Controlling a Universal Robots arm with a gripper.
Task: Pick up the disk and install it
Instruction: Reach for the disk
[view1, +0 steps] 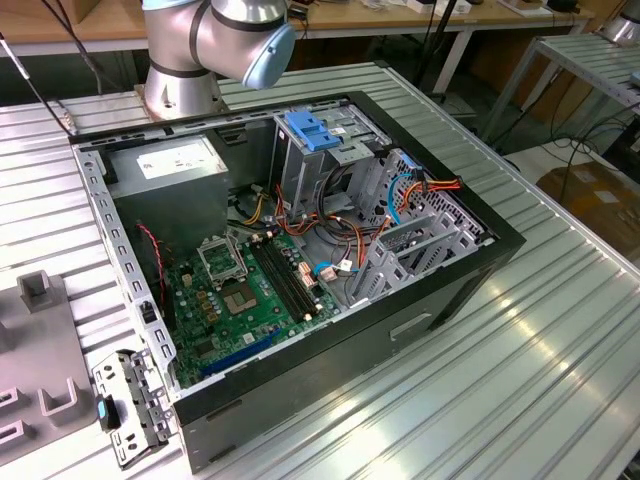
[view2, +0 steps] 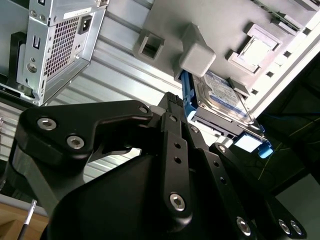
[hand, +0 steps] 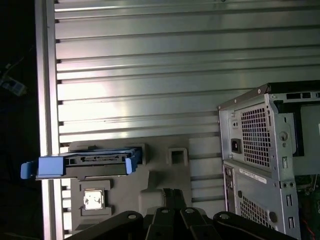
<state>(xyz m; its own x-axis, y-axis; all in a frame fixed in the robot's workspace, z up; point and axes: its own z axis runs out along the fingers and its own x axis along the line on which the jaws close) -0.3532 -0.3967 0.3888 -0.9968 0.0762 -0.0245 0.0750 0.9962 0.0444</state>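
Open computer case (view1: 400, 330) on ribbed table (view1: 540, 380); grey fixture (view1: 50, 350) beside.

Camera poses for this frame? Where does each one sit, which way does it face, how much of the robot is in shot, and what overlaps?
Exterior view: apart from the robot, above the table, looking down obliquely into the open PC case; the arm rises behind it.
First wrist view: rides on the arm, facing the disk on the grey fixture; tool links at the frame edge.
Second wrist view: also on the arm, looking past the tool's black links at that disk.
Shared: both wrist views hold disk, fixture and the case's rear; all three show case and table.
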